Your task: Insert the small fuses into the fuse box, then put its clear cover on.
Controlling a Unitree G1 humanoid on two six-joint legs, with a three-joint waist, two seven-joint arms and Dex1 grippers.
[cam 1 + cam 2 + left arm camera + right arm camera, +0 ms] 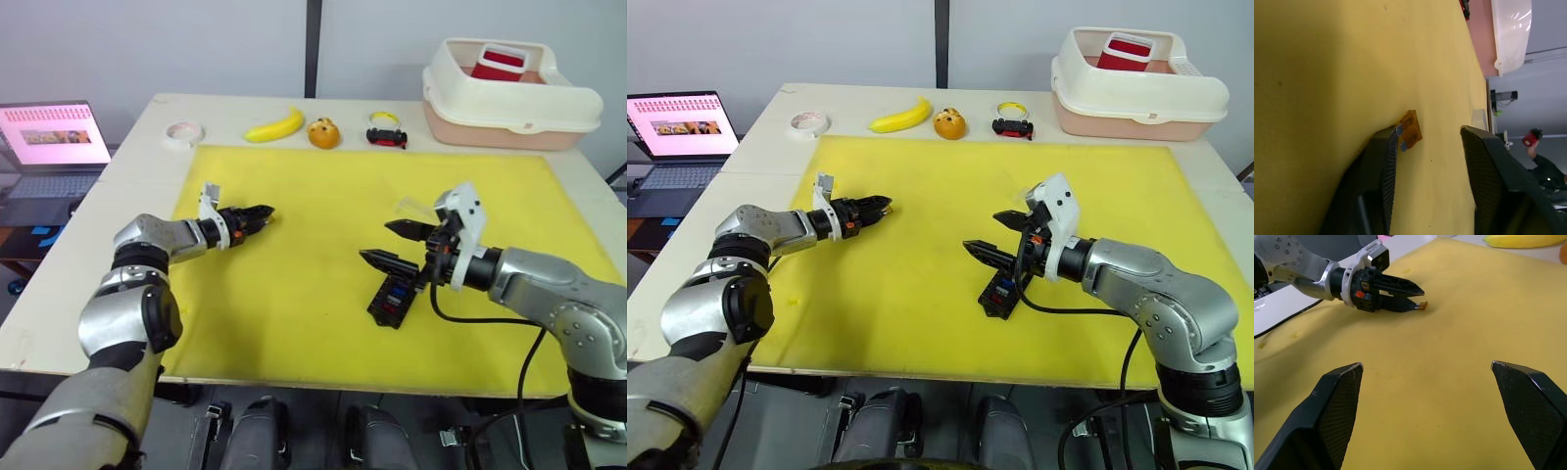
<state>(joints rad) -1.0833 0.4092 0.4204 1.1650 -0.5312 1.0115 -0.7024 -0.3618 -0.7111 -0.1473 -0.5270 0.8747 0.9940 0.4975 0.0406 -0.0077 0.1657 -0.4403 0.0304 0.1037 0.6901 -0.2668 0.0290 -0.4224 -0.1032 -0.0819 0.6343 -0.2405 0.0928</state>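
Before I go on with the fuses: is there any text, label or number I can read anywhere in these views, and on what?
None can be read.
Laptop screen: pink page with a strip of small pictures; any text is too small to read.
Fuse box: no marking legible.
Orange fuse at the left gripper: any rating on it is too blurred to read.
Cream bin: no label visible.

A laptop (54,147) sits at the far left. Along the table's (127,171) back edge: tape roll (182,133), banana (275,125), an orange toy (324,132), toy car (387,136). A cream bin (509,98) occupies the upper right; a yellow mat (313,284) covers the centre.
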